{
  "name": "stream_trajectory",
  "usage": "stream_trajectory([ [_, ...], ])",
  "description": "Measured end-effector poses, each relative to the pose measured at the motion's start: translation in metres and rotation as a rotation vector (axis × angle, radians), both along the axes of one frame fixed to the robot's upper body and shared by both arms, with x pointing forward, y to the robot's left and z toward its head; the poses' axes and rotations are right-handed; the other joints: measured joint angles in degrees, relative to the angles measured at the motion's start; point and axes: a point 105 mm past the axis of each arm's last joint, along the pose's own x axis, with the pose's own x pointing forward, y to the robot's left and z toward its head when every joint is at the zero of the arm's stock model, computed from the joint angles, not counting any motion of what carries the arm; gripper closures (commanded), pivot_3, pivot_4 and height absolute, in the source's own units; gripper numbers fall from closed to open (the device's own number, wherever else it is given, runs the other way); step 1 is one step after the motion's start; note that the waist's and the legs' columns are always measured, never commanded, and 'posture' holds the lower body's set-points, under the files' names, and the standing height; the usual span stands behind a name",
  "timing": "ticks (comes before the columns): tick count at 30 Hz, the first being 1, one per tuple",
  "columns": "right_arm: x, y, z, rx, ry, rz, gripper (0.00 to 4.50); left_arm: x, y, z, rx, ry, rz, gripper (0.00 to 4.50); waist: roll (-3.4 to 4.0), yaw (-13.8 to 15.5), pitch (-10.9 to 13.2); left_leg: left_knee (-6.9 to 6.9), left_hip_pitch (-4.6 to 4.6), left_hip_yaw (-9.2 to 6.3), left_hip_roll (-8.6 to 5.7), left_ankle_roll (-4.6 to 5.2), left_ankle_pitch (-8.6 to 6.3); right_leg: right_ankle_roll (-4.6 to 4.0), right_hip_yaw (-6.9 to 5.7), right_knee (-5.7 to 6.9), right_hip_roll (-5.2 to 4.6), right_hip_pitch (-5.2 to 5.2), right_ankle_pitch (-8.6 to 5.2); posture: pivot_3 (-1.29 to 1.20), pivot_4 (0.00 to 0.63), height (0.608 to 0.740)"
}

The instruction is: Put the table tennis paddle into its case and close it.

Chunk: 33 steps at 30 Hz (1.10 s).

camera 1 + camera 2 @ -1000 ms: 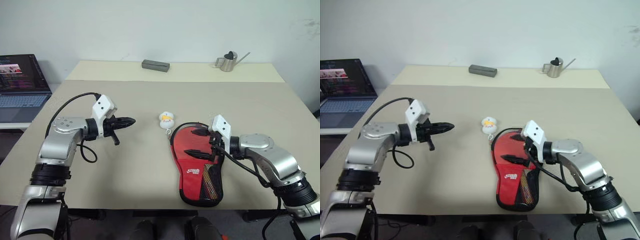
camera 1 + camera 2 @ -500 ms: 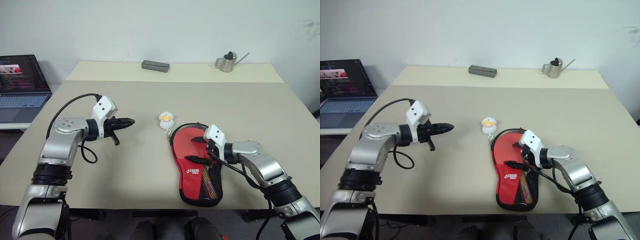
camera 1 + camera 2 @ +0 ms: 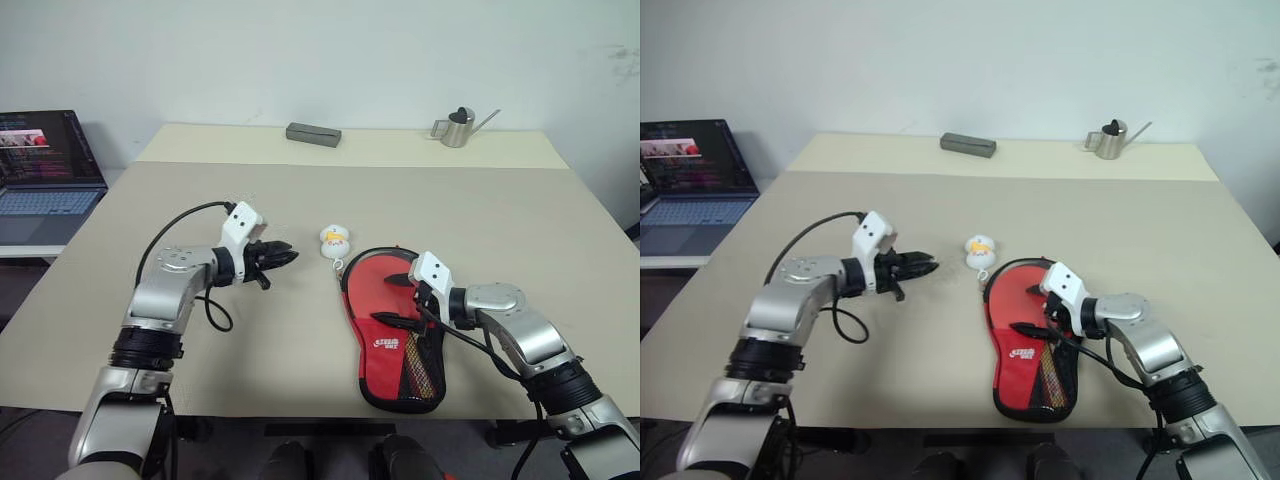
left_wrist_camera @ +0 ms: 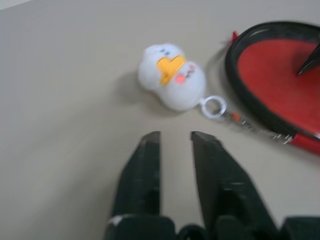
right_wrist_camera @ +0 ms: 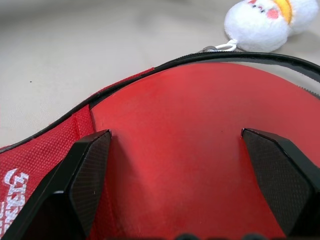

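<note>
The case (image 3: 386, 344) lies unzipped on the table at centre right, red lining up, grey mesh at its near end. The table tennis paddle (image 5: 190, 115) rests inside it, smooth red face up, its striped handle (image 3: 418, 366) under the mesh. My right gripper (image 3: 388, 298) hangs open just over the red face, one finger (image 5: 87, 170) on each side. A white-yellow charm (image 3: 333, 240) on a cord lies by the case's far rim. My left gripper (image 4: 175, 136) points at the charm from a short way off, its fingers slightly apart and holding nothing.
A laptop (image 3: 45, 165) sits on a side desk at the far left. A grey box (image 3: 313, 133) and a small metal watering can (image 3: 460, 126) stand along the table's back edge. The case's near end reaches close to the table's front edge.
My left arm has swung right toward the charm and its fingers have parted from shut. My right gripper sank onto the paddle's face early in the second, then kept still.
</note>
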Motion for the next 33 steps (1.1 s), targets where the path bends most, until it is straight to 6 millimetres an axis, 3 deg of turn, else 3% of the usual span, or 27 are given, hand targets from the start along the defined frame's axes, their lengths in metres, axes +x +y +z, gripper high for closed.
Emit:
stream_trajectory([
  [6, 0.0, 0.0, 0.0, -0.003, 0.001, 0.0, 0.0, 0.008, -0.023, -0.006, -0.054, -0.015, 0.024, 0.09, -0.04, 0.02, -0.03, 0.01, 0.05, -0.01, 0.0, 0.0, 0.0, 0.0, 0.01, -0.01, -0.02, 0.06, 0.0, 0.0, 0.15, 0.74],
  [11, 0.0, 0.0, -0.001, -0.004, 0.009, -0.002, 0.0, 0.023, -0.039, 0.0, -0.125, -0.048, 0.099, 0.09, -0.09, 0.06, -0.06, 0.01, 0.06, -0.02, -0.01, 0.0, 0.0, 0.01, 0.01, -0.01, -0.03, 0.09, 0.0, 0.0, 0.15, 0.74],
  [18, 0.0, 0.003, -0.002, -0.002, 0.016, 0.0, 0.0, 0.051, -0.039, 0.001, -0.201, -0.03, 0.275, 0.09, -0.14, 0.01, -0.1, 0.01, 0.08, -0.01, -0.01, 0.0, 0.0, 0.01, -0.01, 0.0, -0.03, 0.09, 0.01, 0.0, 0.15, 0.74],
  [27, 0.0, 0.006, -0.002, 0.0, 0.015, 0.001, 0.0, 0.057, -0.059, -0.013, -0.235, 0.09, 0.28, 0.09, -0.15, -0.14, -0.1, 0.0, 0.1, -0.01, -0.01, -0.01, 0.0, 0.01, -0.01, 0.01, -0.01, 0.09, 0.01, 0.0, 0.15, 0.74],
  [33, 0.001, 0.009, -0.002, 0.004, 0.014, 0.002, 0.0, 0.064, -0.059, -0.013, -0.211, 0.131, 0.295, 0.09, -0.15, -0.2, -0.1, -0.01, 0.11, 0.0, -0.02, -0.01, 0.0, 0.01, -0.01, 0.0, 0.02, 0.09, 0.01, 0.0, 0.15, 0.74],
])
